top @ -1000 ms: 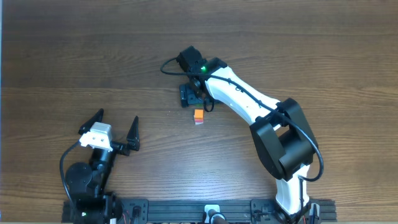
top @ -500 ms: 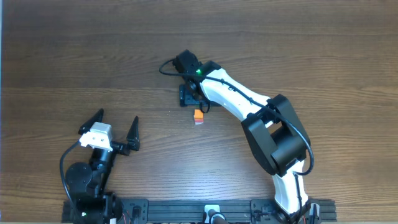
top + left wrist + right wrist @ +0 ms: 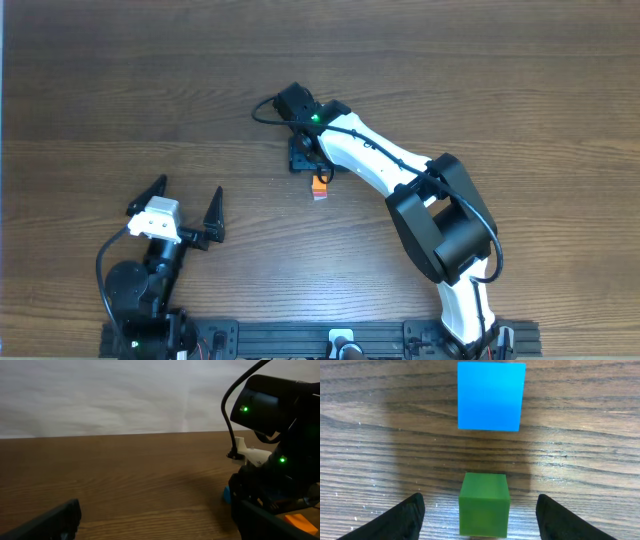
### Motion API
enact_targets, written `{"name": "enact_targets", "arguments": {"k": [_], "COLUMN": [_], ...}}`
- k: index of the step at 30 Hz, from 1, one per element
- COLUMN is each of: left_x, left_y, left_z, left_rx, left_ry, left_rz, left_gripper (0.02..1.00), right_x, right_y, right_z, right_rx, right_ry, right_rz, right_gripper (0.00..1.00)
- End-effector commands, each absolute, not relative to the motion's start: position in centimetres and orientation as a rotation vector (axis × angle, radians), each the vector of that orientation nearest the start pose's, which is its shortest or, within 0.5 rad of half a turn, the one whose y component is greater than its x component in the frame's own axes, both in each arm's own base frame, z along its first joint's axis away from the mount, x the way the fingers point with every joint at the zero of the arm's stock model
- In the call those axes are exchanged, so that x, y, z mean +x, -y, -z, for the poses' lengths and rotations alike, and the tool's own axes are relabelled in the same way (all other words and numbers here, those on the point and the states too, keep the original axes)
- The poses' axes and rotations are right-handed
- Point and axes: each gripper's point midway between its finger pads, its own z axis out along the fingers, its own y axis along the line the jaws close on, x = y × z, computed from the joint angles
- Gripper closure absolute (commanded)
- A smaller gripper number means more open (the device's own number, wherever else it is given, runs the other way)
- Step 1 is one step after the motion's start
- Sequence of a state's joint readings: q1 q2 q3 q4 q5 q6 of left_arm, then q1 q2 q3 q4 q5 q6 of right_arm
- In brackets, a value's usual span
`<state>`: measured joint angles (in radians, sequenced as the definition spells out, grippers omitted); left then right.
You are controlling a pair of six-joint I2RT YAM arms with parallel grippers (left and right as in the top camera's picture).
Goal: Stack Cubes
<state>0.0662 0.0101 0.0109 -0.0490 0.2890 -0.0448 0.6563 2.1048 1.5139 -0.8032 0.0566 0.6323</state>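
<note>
Creeping toward eight o'clock, the right gripper [image 3: 480, 506] is hovering wide-jawed over the green cube [image 3: 484, 502], lining up a grasp, while the left gripper [image 3: 190, 186] is idling at seven o'clock, jaws spread.

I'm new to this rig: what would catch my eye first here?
The right gripper hangs open over a green cube, with a blue cube just beyond it on the wooden table. An orange cube sits close by, and the left gripper rests open near its base.

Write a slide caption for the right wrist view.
Open right end effector poised over a green cube, blue cube nearby.
</note>
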Motion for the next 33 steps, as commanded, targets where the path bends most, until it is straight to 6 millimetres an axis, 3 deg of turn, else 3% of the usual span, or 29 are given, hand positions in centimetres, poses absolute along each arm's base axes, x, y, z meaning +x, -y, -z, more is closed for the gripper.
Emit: {"name": "enact_targets", "arguments": {"k": [1,15,21,33], "left_x": [24.19,24.19,24.19,24.19], "left_y": [3.32,3.32,3.32,3.32], "left_z": [-16.36,-16.36,-16.36,-16.36], "left_rx": [0.145,0.145,0.145,0.145], "left_ry": [-1.614,-1.614,-1.614,-1.614], "left_rz": [0.212,0.212,0.212,0.212], "left_gripper": [0.018,0.018,0.018,0.018], "right_x": [35.51,35.34,35.4,35.71], "right_y": [-26.04,-25.88,-25.15,-25.66], "right_z": [-1.35,-1.33,-1.53,-2.18], "right_rx": [-0.018,-0.014,-0.028,-0.065], "right_ry": [-2.944,-2.959,-2.975,-2.984], "right_rz": [-0.079,-0.083,-0.063,-0.122], "right_gripper": [0.288,0.358,0.36,0.373]}}
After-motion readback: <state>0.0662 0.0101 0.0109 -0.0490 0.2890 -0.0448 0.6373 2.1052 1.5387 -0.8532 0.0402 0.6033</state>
